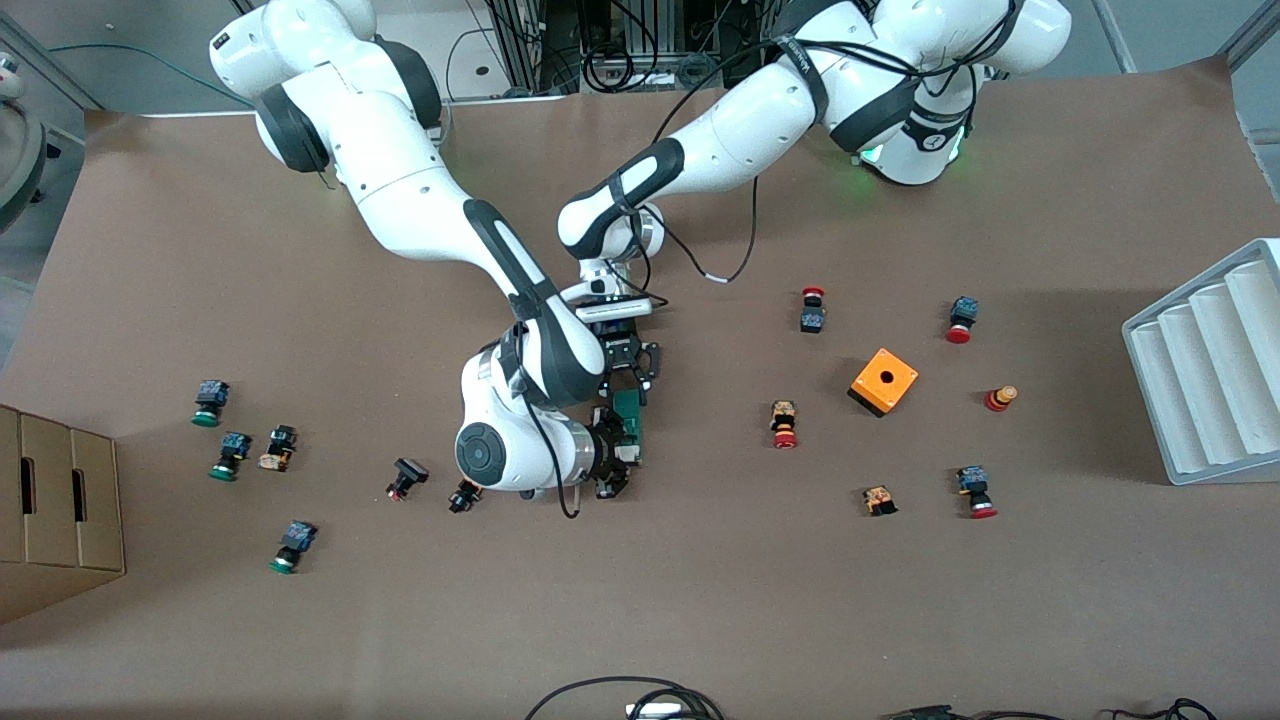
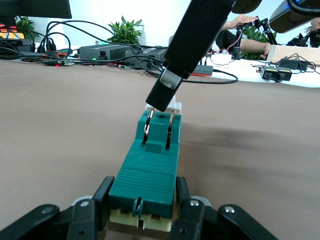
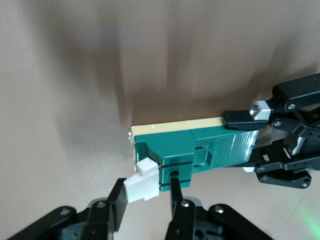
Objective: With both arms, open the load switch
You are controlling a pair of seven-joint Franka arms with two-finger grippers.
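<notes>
Evidently dealing with a light, stiff plastic part: load switch (image 1: 630, 425) held up off the table near mid-table, long axis running 12 to 6 o'clock in the front view. Clamped at the 12 o'clock end by the left gripper (image 2: 142, 212), fingers (image 2: 182, 197) tight on the cream base. Pinched at the 6 o'clock end by the right gripper (image 3: 147, 192), fingers narrow around the white tab (image 3: 142, 186). Probably slick moulded sides and a tab that could snap, so best pulled straight along the body, no twisting. Open table from 5 to 7 o'clock for drawing the tab away. Nearest clutter a red push button (image 1: 784, 425) at 3 o'clock and a black-bodied button (image 1: 462, 495) at 8 o'clock, both apart from it.
</notes>
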